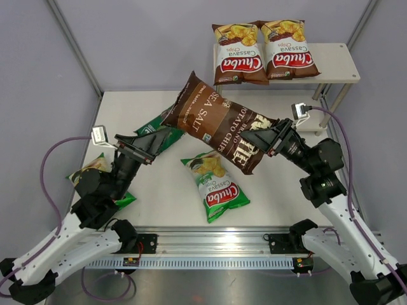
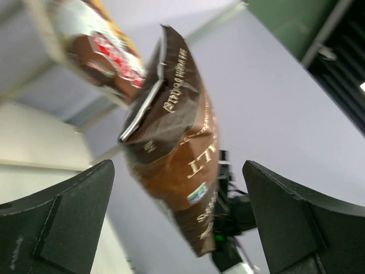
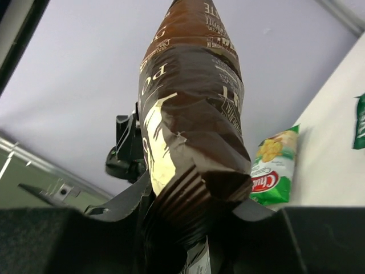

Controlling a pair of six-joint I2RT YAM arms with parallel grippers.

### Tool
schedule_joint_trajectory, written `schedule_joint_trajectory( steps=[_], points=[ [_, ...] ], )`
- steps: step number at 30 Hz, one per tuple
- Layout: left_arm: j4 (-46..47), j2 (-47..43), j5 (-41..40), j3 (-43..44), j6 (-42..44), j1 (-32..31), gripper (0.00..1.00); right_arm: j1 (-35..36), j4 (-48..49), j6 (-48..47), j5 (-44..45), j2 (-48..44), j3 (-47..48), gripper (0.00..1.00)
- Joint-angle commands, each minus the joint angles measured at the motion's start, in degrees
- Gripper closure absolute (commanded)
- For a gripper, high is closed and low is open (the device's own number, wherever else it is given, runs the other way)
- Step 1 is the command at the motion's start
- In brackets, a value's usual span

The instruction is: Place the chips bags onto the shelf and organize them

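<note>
Hanging from the right hand (image 1: 259, 140), whose fingers are closed tight on its lower end, the dark-brown Kettle bag (image 1: 216, 121) is held above the table (image 1: 159, 190). Beyond that hand, two brown Chuba bags (image 1: 240, 56) are seen side by side on the shelf (image 1: 337, 68), on its top board. The left hand (image 1: 156, 145) is spread wide, empty.

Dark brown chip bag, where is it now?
In the top view the dark brown bag hangs in the air over the table, pinched at its lower end by the right hand, above the central light-green bag.
</note>
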Motion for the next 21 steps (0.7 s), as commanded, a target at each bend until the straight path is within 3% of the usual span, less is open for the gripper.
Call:
schedule_joint_trajectory(
  steps=[1,3,6,13,21],
  points=[
    [-22.2,-3.82,-13.69,4.96,5.67,-0.07,0.01,0.27,-6.1,-6.25,6.55,-0.04,8.6,0.73],
    [-27.86,-4.8,-18.18,7.42,8.39,0.02,0.01,-0.43,-11.64,-7.75,8.75,1.71,12.21,0.73],
    [-35.43,-5.68,-18.2,10.05,14.0,0.02,0.01,-2.71,-19.02,-8.99,10.87,5.84,21.08,0.75],
    [-52.99,-3.84,-9.5,17.0,25.97,0.02,0.01,-25.19,-19.39,3.74,3.84,18.93,39.53,0.76],
    [-59.88,-6.64,-0.71,14.03,35.12,0.02,0.01,-43.82,-17.54,6.82,2.96,34.67,53.27,0.76]
  ],
)
